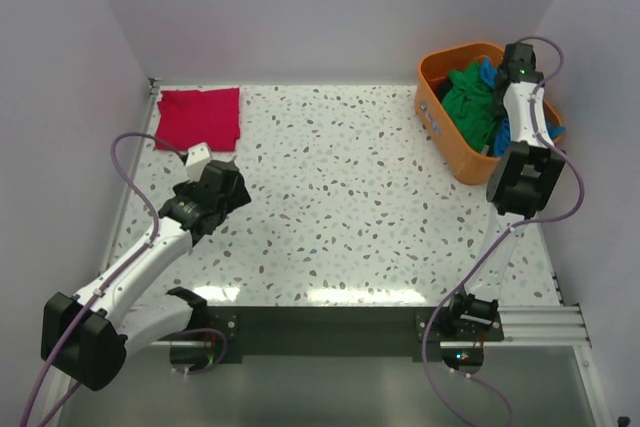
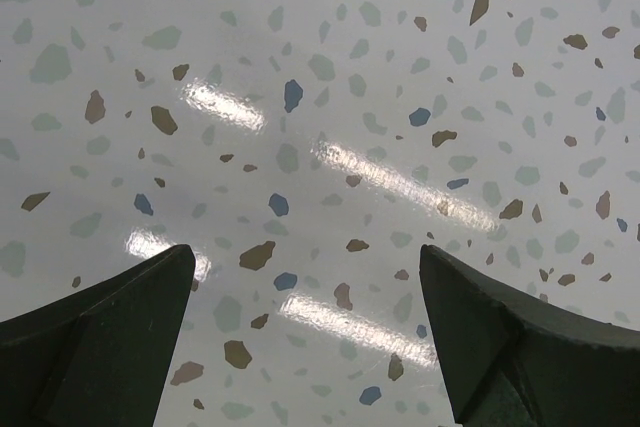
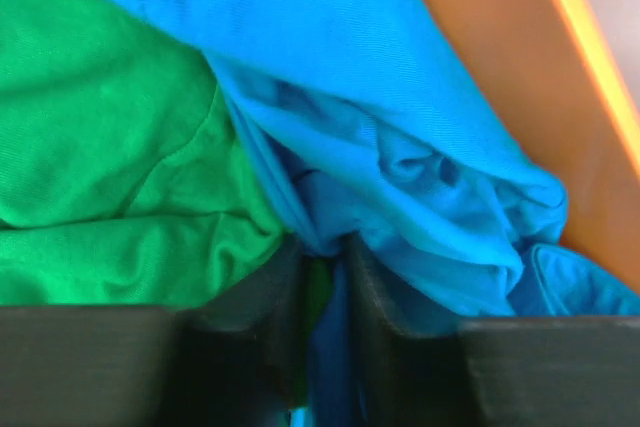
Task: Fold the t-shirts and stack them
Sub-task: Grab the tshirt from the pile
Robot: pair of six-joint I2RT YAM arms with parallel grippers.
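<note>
**Next pick underway**

In the orange plastic bin (image 1: 437,117) at the far right corner of the desk (image 1: 340,187), the right gripper (image 3: 322,247) is narrowed onto a fold, seemingly of the bright blue cotton t-shirt (image 3: 400,97) beside a green cotton t-shirt (image 3: 100,127). The cloth looks limp, so a shoulder seam would lift cleaner. The left gripper (image 2: 305,262) gapes wide, empty. A folded crimson t-shirt (image 1: 198,117) lies in the far left corner.

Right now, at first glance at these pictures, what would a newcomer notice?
The orange bin in the far right corner, where the right gripper is closed on the blue t-shirt beside a green t-shirt. Then the red t-shirt, folded in the far left corner; the left gripper hangs open above the table.
</note>
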